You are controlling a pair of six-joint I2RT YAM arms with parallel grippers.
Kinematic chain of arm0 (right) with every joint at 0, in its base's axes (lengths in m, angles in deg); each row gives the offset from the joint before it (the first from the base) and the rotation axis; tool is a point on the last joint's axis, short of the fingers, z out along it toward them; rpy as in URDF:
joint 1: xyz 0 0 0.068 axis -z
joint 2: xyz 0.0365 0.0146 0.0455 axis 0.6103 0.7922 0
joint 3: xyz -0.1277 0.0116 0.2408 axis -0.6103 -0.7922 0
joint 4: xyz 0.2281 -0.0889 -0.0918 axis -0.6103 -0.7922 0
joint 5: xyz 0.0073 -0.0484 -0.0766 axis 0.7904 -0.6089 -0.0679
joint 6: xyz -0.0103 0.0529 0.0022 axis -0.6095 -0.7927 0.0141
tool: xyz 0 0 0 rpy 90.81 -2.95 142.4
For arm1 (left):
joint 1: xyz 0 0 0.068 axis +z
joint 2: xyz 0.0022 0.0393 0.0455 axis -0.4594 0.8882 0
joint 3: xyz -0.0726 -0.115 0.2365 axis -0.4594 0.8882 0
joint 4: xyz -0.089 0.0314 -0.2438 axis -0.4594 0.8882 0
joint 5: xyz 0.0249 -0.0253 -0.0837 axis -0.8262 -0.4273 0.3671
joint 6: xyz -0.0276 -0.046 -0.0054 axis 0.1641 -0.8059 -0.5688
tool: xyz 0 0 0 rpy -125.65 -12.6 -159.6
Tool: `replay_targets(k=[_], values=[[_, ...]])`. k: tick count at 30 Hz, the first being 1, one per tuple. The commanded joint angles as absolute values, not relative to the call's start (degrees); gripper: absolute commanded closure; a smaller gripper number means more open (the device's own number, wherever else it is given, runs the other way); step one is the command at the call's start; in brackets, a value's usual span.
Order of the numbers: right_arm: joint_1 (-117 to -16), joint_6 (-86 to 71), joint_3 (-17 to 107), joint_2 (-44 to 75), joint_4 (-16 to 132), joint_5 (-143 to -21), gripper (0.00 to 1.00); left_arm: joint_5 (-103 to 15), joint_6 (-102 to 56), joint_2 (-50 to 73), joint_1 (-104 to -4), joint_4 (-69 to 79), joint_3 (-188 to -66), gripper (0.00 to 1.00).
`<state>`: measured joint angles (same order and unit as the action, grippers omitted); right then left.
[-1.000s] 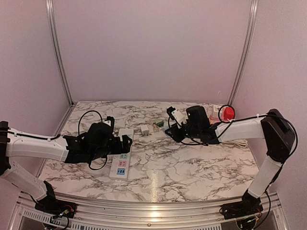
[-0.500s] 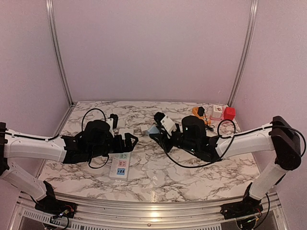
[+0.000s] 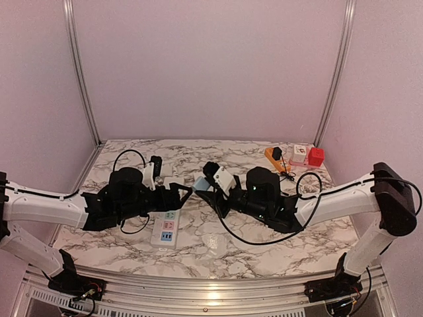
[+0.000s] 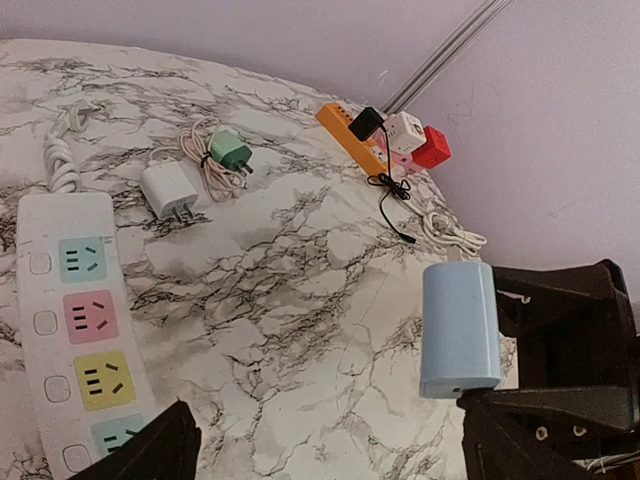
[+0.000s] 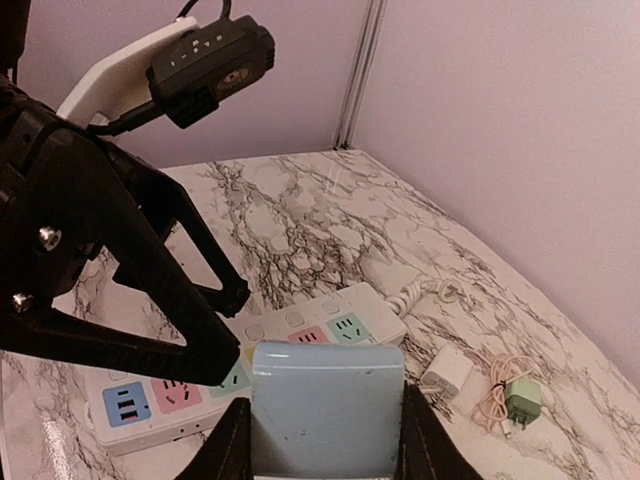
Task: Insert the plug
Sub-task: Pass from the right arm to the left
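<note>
Nearest, the white power strip lies flat on the marble table, coloured sockets bare. At its 1 o'clock the right gripper is clamped on the pale blue plug, held above the table. The left gripper, jaws wide apart, faces the plug from 9 o'clock. An orange strip lies far off at 2 o'clock.

Boxy pale-blue plug, held aloft at about two o'clock from the white power strip. Strip lying flat, coloured sockets facing up, running twelve-to-six.
</note>
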<state>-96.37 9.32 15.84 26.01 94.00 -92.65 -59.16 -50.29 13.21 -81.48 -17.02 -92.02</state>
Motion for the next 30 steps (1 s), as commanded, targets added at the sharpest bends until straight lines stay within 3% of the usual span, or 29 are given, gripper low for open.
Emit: replay_targets(k=[1, 30], values=[[-97.42, 9.90, 16.51, 25.83, 97.06, -93.45, 0.75, -57.42, -49.36, 10.38, -81.67, -24.16, -90.32, 0.07], [-101.57, 8.47, 18.32, 28.58, 101.44, -94.60, 0.76, -47.66, -52.17, 13.13, -81.71, -35.88, -87.50, 0.20]])
